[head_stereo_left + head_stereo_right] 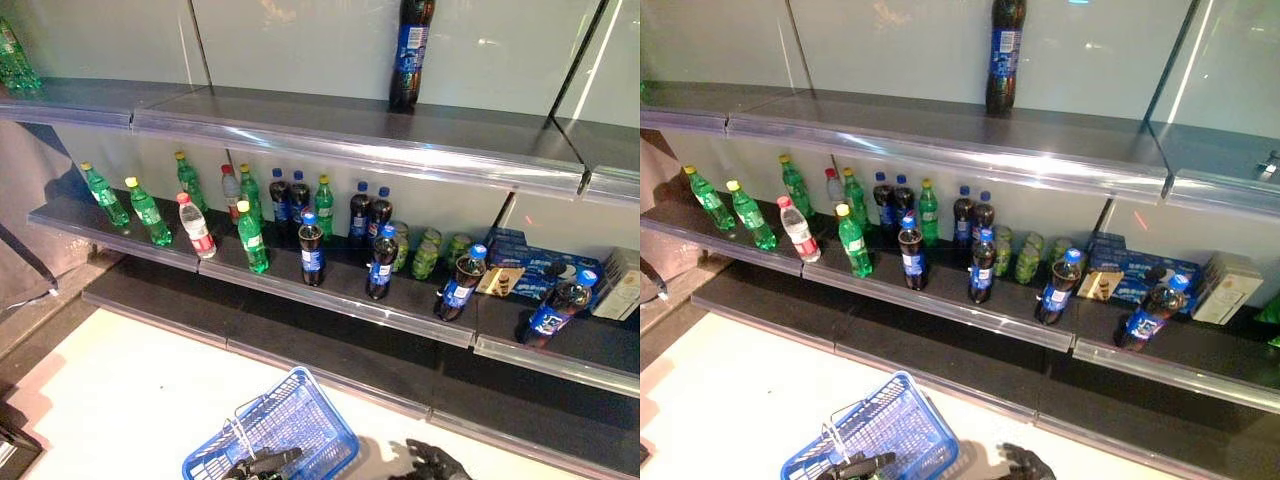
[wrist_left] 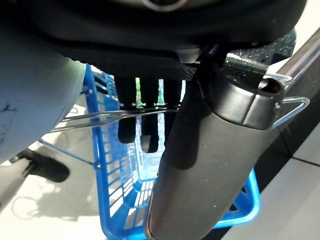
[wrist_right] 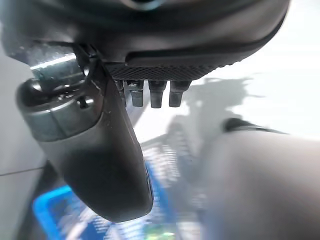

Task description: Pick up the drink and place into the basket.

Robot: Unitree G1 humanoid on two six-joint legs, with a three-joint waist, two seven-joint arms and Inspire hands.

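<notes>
Drinks stand in rows on the middle shelf [image 1: 340, 297]: green bottles [image 1: 252, 240], dark cola bottles with blue caps [image 1: 312, 252], a clear bottle with a red cap [image 1: 197, 228] and green cans [image 1: 427, 255]. The blue basket [image 1: 285, 425] hangs low in front of me, above the pale floor. My left hand [image 1: 262, 465] is shut on its thin wire handles [image 2: 107, 116]. In the left wrist view the fingers [image 2: 142, 132] curl over the wire. My right hand [image 1: 435, 462] is just right of the basket, well below the shelf. Its fingers are relaxed and hold nothing, as the right wrist view [image 3: 100, 150] shows too.
A tall cola bottle [image 1: 410, 50] stands on the upper shelf [image 1: 350, 140]. Blue boxes [image 1: 530, 262] and a pale carton [image 1: 620, 290] sit at the right end of the middle shelf. A dark bottom shelf [image 1: 330, 350] juts out between me and the drinks.
</notes>
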